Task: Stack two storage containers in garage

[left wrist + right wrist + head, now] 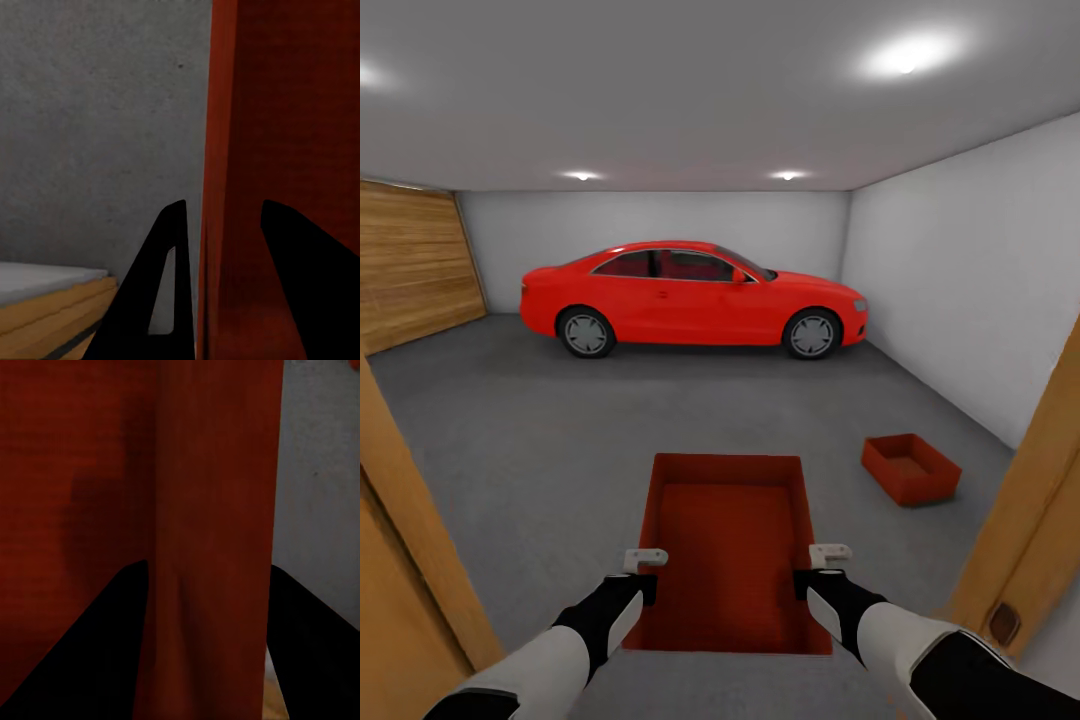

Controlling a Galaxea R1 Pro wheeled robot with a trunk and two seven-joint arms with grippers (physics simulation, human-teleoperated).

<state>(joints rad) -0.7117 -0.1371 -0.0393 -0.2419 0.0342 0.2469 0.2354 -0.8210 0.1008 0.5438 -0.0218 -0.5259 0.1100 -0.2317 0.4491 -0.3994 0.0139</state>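
Your left claw (647,570) pinches the left long wall of the carried storage container (730,545). At the left wrist, one dark finger (154,300) sits outside that orange-red wall and the other inside, the rim running between them. Your right claw (822,565) does the same on the opposite long wall, and the right wrist view puts the wall edge (214,540) squarely between its two black fingers. The bin hangs level in front of you, open side up, its long axis pointing away, held above the dark grey floor (540,450).

You are looking through a doorway, with the wooden door frame (410,540) rising at both sides of the head view. Just beyond the carried bin and off to your right, the second storage container (910,468) sits on the floor, upright, turned at an angle, well apart from the first and near the pale right wall (970,270).

Farther back, a red coupe (690,298) stands side-on across the garage, in front of the rear wall. A wood-plank door (415,262) covers the left side.
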